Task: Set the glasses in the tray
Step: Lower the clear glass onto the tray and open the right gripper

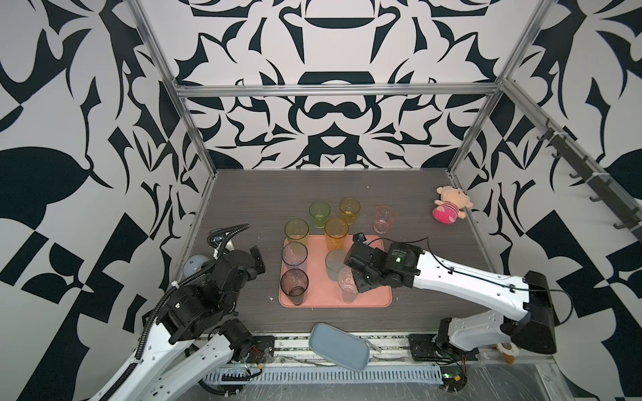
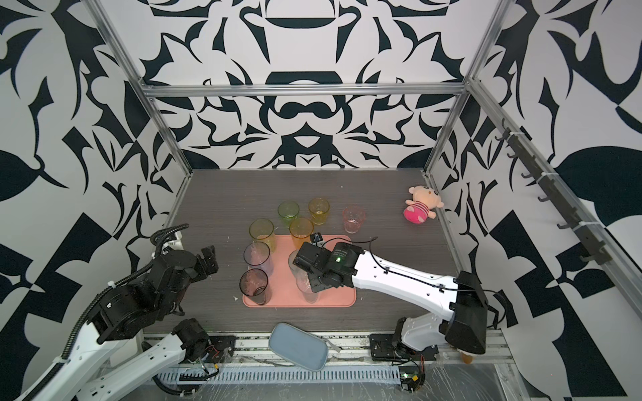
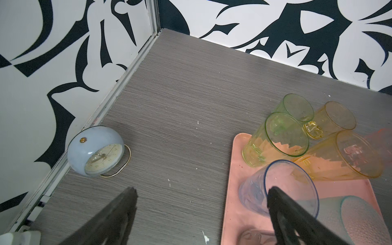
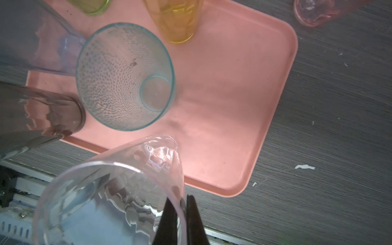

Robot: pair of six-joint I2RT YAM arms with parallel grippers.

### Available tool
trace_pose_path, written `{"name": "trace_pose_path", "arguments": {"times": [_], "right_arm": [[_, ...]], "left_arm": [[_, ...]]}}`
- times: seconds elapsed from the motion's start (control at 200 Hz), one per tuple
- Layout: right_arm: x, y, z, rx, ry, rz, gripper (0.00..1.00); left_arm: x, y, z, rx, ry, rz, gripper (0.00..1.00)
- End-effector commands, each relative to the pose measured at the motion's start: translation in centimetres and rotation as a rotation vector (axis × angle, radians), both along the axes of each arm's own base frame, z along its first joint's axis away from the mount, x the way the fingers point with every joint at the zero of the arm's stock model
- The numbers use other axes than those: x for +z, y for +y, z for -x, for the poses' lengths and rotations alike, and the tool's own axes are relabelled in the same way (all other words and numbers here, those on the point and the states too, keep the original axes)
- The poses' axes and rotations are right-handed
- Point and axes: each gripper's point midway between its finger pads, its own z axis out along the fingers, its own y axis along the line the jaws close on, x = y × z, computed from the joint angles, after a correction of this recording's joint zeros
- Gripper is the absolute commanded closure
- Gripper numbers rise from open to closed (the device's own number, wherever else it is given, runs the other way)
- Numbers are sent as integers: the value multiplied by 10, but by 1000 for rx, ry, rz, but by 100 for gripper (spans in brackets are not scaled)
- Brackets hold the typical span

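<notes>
Broadly, the dark wood-grain table point(image 1: 243, 194) carries the salmon-pink tray point(image 1: 321, 297) in its middle front, and a pale blue-grey dish point(image 1: 338, 350) lies apart at the front rail. Over the front right part of the tray, the right gripper point(image 1: 357, 286) is clenched on the rim of the clear glass point(image 1: 347, 291). The base of this glass is over the tray near its front edge, but I cannot tell if it touches the tray floor. The left gripper point(image 1: 258, 262) stands wide apart and holds nothing, just beside the tray's left edge and near the blue glass point(image 1: 294, 255). On the tray stand also the smoky grey glass point(image 1: 294, 286) in front of the blue one, the teal glass point(image 1: 334, 265) just beside the right gripper, the orange glass point(image 1: 336, 233) at the back edge and the yellow-green glass point(image 1: 297, 230) at the back left corner. Behind the tray, on the table, are the short green glass point(image 1: 319, 213), amber glass point(image 1: 349, 210) and pink glass point(image 1: 385, 219). Both top views hide the grip under the gripper body, while the right wrist view shows one finger inside the glass wall and one outside. The left wrist view shows the whole face of a small blue clock point(image 3: 95, 150), which both top views show mostly hidden behind the left arm.
</notes>
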Motion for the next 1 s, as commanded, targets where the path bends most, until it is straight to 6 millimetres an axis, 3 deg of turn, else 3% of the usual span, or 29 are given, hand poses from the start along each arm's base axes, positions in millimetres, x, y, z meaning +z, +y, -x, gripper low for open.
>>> {"name": "trace_pose_path", "arguments": {"times": [0.0,0.18,0.7,0.995], "right_arm": [[7,19,-4,-13,-30,-71,100],[3,30,-2,-1,-26,-78,100],[-7,34,-2,-10,-11,-67,100],[-7,32,-1,-17,-11,-68,83]], "left_arm": [[-7,1,1,4,10,-3,1],[-7,1,1,3,11,-5,1],[-7,1,1,2,10,-3,1],[-7,0,1,1,10,-2,1]]}}
